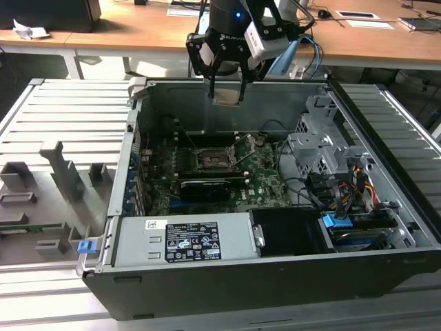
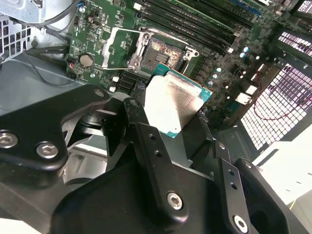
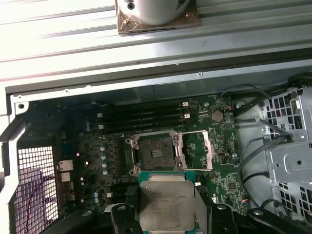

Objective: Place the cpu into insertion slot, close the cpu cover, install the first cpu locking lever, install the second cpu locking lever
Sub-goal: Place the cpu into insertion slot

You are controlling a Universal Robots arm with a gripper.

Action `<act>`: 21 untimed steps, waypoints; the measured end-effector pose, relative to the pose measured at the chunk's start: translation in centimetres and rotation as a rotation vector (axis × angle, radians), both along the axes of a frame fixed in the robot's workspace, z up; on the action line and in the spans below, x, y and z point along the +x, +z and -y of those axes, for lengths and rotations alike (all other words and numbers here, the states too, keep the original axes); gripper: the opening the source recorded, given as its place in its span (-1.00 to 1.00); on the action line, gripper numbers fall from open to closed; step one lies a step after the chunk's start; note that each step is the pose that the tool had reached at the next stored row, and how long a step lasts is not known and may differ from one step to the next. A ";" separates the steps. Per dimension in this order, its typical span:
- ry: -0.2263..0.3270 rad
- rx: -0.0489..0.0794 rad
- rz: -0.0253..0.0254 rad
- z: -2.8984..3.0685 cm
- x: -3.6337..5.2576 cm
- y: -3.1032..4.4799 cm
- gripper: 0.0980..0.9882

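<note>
My gripper hangs above the open computer case, shut on the cpu, a flat square chip with a dull silver top. In both wrist views the cpu sits clamped by its edges between the black fingers. Beneath it on the green board lies the insertion slot, a dark square recess with nothing in it. The cpu cover is swung open beside the slot, and thin wire levers stand raised around it.
A grey power supply box fills the case's near side, and a long black expansion card lies beside the socket. Drive cage and cables are on the exterior view's right. Memory slots flank the socket. Outside, a round silver part rests on the ribbed table.
</note>
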State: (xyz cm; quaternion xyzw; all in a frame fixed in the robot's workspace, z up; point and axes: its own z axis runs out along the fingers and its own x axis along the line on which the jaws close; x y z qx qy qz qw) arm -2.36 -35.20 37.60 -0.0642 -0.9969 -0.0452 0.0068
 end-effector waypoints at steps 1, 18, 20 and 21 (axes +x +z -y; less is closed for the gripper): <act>-0.001 0.000 0.0000 0.00 0.00 0.00 0.00; -0.018 0.000 0.0001 0.00 0.00 -0.03 0.00; -0.050 0.000 0.0001 0.00 0.00 -0.06 0.00; -0.069 0.000 0.0000 0.00 0.00 -0.07 0.00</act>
